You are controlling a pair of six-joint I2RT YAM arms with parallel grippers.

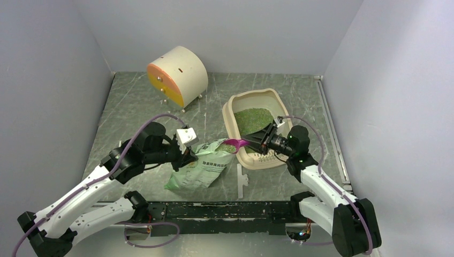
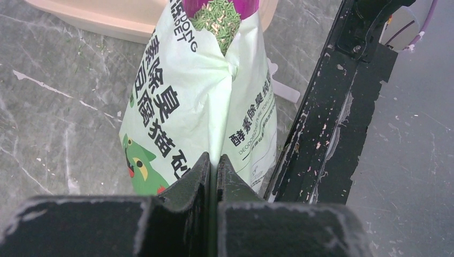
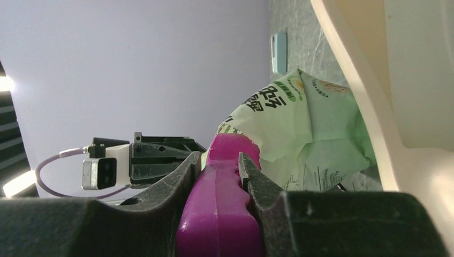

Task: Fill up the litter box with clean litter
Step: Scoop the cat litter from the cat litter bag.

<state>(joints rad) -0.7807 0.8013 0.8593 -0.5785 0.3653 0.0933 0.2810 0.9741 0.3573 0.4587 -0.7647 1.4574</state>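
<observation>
2 arms reach in from the bottom edge of the overhead view toward the middle of the grey marbled table (image 1: 139, 101). The left arm (image 1: 128, 155) rises from the lower left corner, bends at a raised elbow and points its wrist to the right. Its jaws are pressed together on a pinched fold of the light-green printed bag (image 1: 201, 166), which slumps on the table at centre bottom with its mouth toward the right.

The right arm (image 1: 316, 182) climbs from the lower right corner and turns its wrist to the left, low over the near end of the litter box (image 1: 229, 115). Its jaws are clamped on the handle of the magenta scoop (image 1: 235, 143), 1 finger on each side, as the right wrist view shows. The scoop's bowl sits at the bag's mouth, and the left wrist view shows green granules in it.

The litter box stands right of centre, just beside the bag. A bed of clean litter (image 1: 254, 120) covers part of its floor, toward the far end.

1 cream half-cylinder cabinet (image 1: 179, 75) with an orange face stands at upper centre left, well apart from the rest. 1 thin white strip (image 1: 242, 179) lies flat on the table below the box.
</observation>
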